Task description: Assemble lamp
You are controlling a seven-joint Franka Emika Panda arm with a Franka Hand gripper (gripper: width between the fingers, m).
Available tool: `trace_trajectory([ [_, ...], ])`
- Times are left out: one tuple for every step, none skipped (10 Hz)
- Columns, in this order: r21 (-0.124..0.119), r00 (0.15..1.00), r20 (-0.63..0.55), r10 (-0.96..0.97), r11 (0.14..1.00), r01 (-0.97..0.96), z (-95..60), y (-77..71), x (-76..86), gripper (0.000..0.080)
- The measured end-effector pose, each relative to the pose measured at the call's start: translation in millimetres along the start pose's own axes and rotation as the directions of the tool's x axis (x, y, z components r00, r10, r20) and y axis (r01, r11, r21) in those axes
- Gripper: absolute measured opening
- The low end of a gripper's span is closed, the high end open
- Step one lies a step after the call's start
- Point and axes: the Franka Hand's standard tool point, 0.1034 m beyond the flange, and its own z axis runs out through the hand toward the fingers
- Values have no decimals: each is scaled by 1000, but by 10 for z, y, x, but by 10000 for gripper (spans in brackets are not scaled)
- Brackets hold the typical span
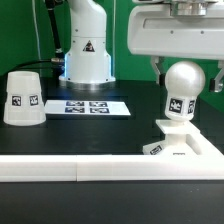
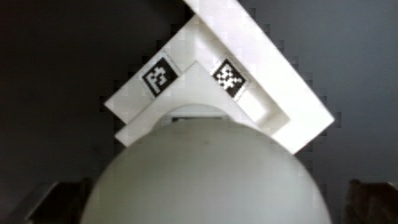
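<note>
The round-headed white bulb (image 1: 184, 92) stands upright on the flat square base (image 1: 192, 146) at the exterior view's right. My gripper (image 1: 187, 74) hangs over it with one finger on each side of the bulb's head, and a narrow dark gap shows at each finger, so it is open. In the wrist view the bulb (image 2: 205, 170) fills the middle, with the tagged base (image 2: 214, 75) beyond it and the gripper (image 2: 210, 208) astride it. The cone-shaped shade (image 1: 22, 98) stands alone at the exterior view's left.
The marker board (image 1: 86, 105) lies flat between the shade and the bulb. A long white rail (image 1: 70, 170) runs along the front. The arm's white pedestal (image 1: 86, 55) stands at the back.
</note>
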Motion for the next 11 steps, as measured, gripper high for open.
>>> trace_trajectory([
  [0,995,0,-95,995,95,2,2,1,699],
  [0,986,1,-169,986,169,5,4,0,699],
  [-1,980,1,-197,980,197,7,4,0,699],
  [-4,937,-6,-350,937,350,5,11,16,699],
  [-12,858,-22,-514,858,513,-2,14,41,699],
  [-22,797,-23,-604,797,604,-15,4,36,699],
  [-25,744,-19,-668,744,668,-29,-11,24,699],
  [-34,667,-10,-745,667,745,-44,-17,28,699],
  [-35,589,-3,-808,588,808,-48,-14,30,699],
  [-33,535,6,-845,534,845,-39,-1,25,699],
  [-33,439,16,-899,438,898,-28,7,19,699],
])
